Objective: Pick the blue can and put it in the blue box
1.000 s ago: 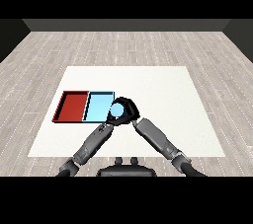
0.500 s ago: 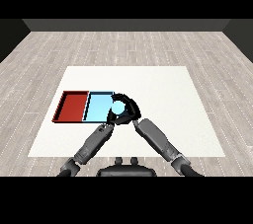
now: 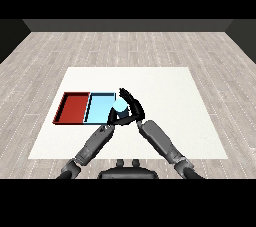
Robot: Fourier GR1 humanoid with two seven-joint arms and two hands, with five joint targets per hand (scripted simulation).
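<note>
Fingers of my black right hand (image 3: 132,107) curl round the upright light blue can (image 3: 120,105), just beside the shallow light blue tray (image 3: 99,108). No label is readable. My left hand (image 3: 112,118) is mostly hidden; I cannot tell its fingers' state.

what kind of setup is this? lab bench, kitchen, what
Looks like a bare tabletop test station, not a kitchen: a white table on a plank floor, holding only a red tray, a light blue tray and a blue can.
</note>
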